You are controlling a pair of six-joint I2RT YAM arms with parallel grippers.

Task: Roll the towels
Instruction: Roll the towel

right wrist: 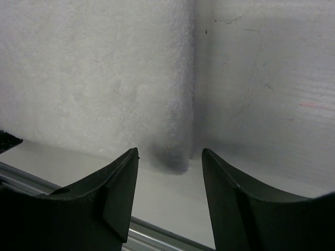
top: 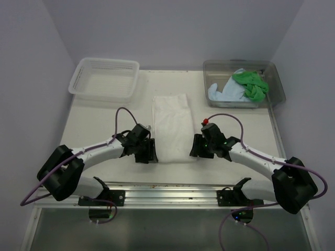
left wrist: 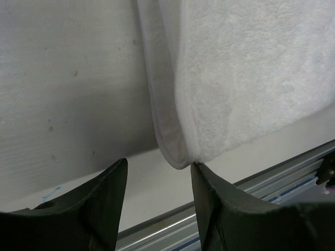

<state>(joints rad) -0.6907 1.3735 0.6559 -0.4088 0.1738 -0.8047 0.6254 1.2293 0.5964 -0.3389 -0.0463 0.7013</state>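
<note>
White towel (top: 170, 128) lies folded flat as a long strip in the middle of the pale, lightly scuffed worktop (top: 104, 123). Its short near edge sits close to the metal rail (top: 167, 189) along the front. A green towel (top: 252, 83) and a light blue towel (top: 225, 93) are heaped together in the clear tub (top: 278, 86) at the far right corner. A white lattice basket (top: 104, 78) stands at the far left. Plain lavender-grey walls (top: 157, 31) close in the worktop on three sides. The left pincer (left wrist: 157, 168) is spread just before the strip's near left corner, gripping nothing. The right pincer (right wrist: 170, 156) is likewise spread at the near right corner, with the towel's corner between its jaws.
</note>
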